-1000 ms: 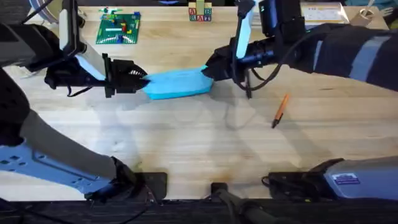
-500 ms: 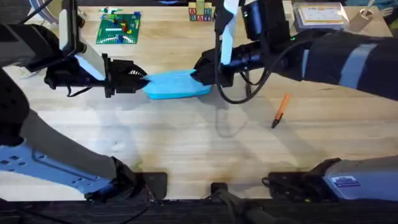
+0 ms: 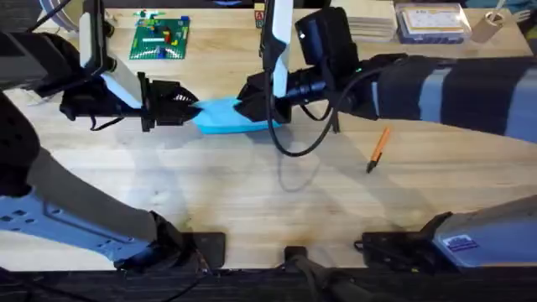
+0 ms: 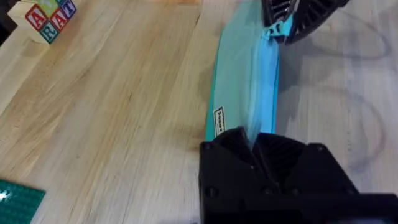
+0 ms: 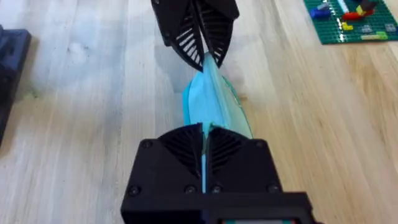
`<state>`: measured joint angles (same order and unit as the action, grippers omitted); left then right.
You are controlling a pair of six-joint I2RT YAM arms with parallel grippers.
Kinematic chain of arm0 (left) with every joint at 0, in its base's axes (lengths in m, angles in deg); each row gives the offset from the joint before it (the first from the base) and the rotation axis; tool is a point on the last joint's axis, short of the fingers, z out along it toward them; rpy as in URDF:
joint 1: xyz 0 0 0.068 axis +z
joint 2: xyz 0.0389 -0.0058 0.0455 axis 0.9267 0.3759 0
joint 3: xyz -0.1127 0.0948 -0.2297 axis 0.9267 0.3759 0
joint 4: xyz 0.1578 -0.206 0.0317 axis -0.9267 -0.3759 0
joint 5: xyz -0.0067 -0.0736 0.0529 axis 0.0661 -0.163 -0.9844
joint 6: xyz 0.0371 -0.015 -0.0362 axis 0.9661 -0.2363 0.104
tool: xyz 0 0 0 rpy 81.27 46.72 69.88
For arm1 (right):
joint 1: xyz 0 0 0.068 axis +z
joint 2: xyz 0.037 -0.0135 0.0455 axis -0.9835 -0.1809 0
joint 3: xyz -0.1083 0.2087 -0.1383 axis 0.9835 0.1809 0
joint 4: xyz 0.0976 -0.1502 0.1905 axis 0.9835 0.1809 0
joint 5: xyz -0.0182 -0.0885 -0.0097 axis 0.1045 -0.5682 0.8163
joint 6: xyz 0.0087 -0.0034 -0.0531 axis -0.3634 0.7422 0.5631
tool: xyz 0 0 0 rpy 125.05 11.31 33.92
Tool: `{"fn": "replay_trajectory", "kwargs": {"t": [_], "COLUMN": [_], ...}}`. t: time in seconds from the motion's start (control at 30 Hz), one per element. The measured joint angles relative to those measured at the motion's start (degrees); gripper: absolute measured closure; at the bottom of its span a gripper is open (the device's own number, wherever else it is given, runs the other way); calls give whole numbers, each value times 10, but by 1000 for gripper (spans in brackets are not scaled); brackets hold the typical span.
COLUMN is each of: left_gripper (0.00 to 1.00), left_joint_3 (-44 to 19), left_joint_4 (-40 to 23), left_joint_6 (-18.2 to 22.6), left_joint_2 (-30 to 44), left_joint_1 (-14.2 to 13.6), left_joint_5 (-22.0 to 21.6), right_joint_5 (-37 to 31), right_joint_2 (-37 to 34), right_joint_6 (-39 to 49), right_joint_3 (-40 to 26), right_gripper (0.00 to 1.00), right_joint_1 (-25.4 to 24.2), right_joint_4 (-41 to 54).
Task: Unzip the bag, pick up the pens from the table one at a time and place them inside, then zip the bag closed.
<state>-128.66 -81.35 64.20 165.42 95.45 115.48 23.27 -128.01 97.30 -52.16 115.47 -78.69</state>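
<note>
The soft light-blue oblong fabric pouch (image 3: 220, 116) is held up above the large light wooden tabletop (image 3: 252, 193), in the far middle part of it, between the two arms. The left gripper (image 3: 186, 109) has its black fingers pressed together on the left end of the pouch. In the left wrist view, the same fingers (image 4: 261, 149) pinch the fabric beside the zipper line. The right gripper (image 3: 245, 109) reaches across the middle and is clamped on the top of the pouch; in the right wrist view its fingers (image 5: 203, 146) close on the zipper edge, with the left gripper facing it at the other end. A slim orange pen with a dark tip (image 3: 378, 148) lies on the table, well apart from the pouch, on the right side.
</note>
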Motion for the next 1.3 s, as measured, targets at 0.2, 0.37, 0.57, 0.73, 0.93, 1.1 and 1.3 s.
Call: {"fn": "replay_trajectory", "kwargs": {"t": [0.2,0.37,0.57,0.73,0.93,1.1,1.3], "left_gripper": [958,958,958,958,958,958,958], "left_joint_3": [0,0,0,0,0,0,0], "left_joint_4": [0,0,0,0,0,0,0], "left_joint_6": [0,0,0,0,0,0,0], "left_joint_2": [0,0,0,0,0,0,0], "left_joint_1": [0,0,1,2,2,5,7], "left_joint_5": [0,0,0,0,0,0,-1], "right_joint_5": [1,-2,-6,-6,-10,-16,-24], "right_joint_2": [-26,-35,-50,-63,-68,-69,-72], "right_joint_6": [0,0,-10,-23,-44,-67,-77], "right_joint_3": [0,0,0,0,0,2,2], "right_gripper": [971,971,971,971,971,971,972], "right_joint_1": [17,28,41,50,55,60,70], "right_joint_4": [-39,-66,-107,-133,-163,-178,-181]}}
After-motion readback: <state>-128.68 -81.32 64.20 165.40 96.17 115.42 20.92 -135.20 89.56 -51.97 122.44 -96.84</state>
